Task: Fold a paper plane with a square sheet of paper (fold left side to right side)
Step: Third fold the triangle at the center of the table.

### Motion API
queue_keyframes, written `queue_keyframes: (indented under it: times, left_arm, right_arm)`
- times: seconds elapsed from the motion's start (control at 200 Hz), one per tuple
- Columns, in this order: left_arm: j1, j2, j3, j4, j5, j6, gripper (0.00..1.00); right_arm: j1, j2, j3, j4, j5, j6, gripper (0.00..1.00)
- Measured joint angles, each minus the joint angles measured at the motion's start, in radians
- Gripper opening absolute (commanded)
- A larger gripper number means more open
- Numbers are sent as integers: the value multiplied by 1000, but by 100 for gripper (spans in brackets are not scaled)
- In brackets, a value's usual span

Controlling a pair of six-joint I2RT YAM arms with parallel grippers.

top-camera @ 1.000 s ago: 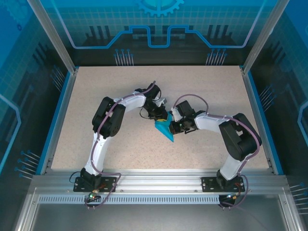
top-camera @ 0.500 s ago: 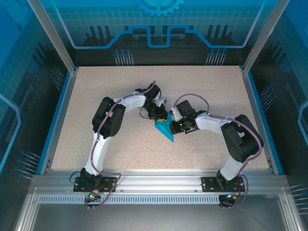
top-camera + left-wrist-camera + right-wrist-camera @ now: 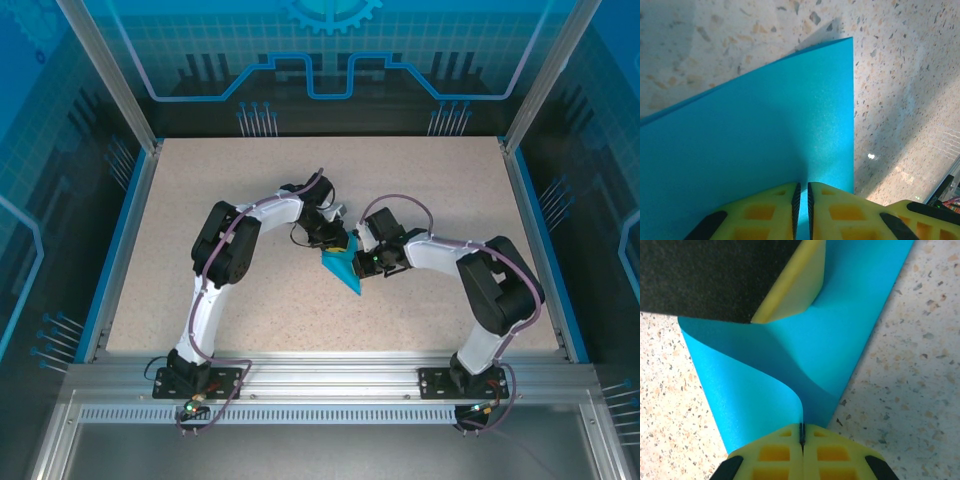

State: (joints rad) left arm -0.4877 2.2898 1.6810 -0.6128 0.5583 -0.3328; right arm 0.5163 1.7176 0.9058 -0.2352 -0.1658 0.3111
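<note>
The square sheet of paper [image 3: 345, 272] is bright blue and lies folded into a pointed wedge at the table's middle, tip toward the near edge. My left gripper [image 3: 338, 240] is at its far end. In the left wrist view its jaws [image 3: 802, 184] stand shut but for a thin slit, tips resting on the flat paper [image 3: 765, 115]. My right gripper [image 3: 362, 262] is at the wedge's right side. The right wrist view shows it [image 3: 801, 426] shut on the edge of a flap of the paper [image 3: 755, 375], which curls up from the layer below. A left gripper finger [image 3: 792, 285] presses on that lower layer.
The speckled beige table [image 3: 220, 190] is bordered by blue rails and metal posts, with an aluminium frame [image 3: 330, 385] along the near edge. Both forearms bend inward and meet over the paper.
</note>
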Motion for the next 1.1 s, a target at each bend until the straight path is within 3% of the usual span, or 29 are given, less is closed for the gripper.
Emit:
queue_keyframes:
  times: [0.255,0.79,0.885,1.1]
  left_arm:
    - [0,0,0,0,0,0,17]
    - [6,-6,64,-64,-28,21,37]
    - [26,-33,60,-69,-48,22,36]
    - [68,-238,-113,-11,-56,20,23]
  right_arm:
    - [0,23,6,-3,1,0,0]
    - [0,27,7,-3,-7,-1,0]
    - [0,28,7,-3,-8,-1,0]
    - [0,31,11,-5,-14,-2,0]
